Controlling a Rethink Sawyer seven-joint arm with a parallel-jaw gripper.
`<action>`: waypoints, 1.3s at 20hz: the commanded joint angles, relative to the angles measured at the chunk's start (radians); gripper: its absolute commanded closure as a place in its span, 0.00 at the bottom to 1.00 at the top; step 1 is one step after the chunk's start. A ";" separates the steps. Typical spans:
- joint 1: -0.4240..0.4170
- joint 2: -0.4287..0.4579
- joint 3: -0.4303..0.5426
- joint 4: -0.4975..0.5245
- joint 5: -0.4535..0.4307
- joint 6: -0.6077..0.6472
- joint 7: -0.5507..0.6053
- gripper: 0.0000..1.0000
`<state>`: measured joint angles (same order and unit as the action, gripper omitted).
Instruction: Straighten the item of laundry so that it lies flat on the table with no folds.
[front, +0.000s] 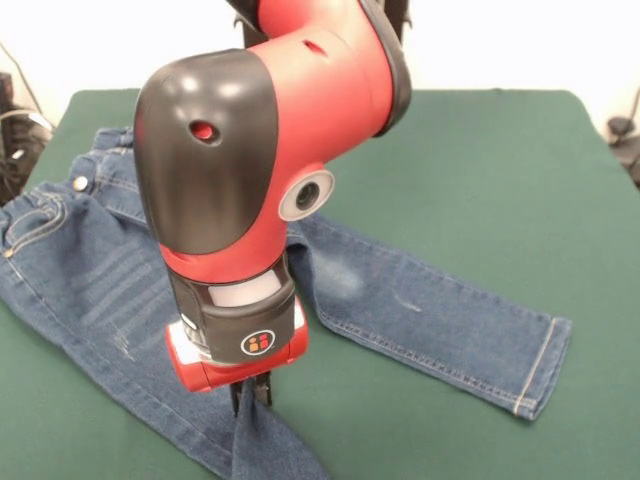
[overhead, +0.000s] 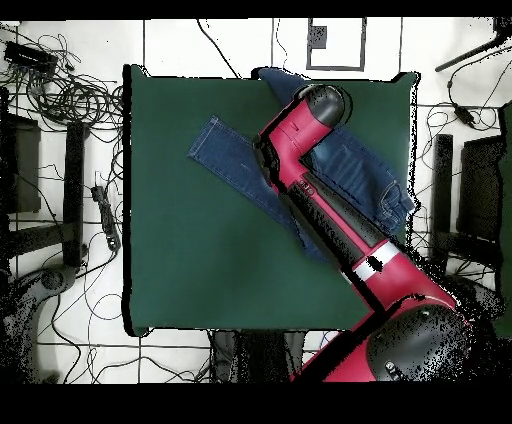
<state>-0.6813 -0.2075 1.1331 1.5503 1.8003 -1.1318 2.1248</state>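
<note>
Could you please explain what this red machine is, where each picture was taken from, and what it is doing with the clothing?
The red and black machine is a robot arm standing at a green table. One picture comes from a camera across the table, facing the robot; the other looks straight down from above, with the robot's base at the bottom, so the sides are turned round between them.

On the table lies a small pair of blue jeans, its waistband at the left of the front picture. One leg stretches flat toward the right. The other leg runs toward the camera, and the gripper at the arm's tip is pinching its fabric, which rises in a small peak between the dark fingers. In the overhead picture the arm hides the gripper.
</note>
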 joint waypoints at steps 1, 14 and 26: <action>0.002 0.071 -0.036 -0.036 0.080 -0.023 -0.264 1.00; 0.004 0.065 -0.020 -0.031 0.137 -0.096 -0.285 0.00; 0.003 0.059 0.001 -0.061 0.112 -0.062 -0.263 0.00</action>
<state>-0.6827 -0.2022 1.1559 1.5398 1.8300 -1.1506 2.1248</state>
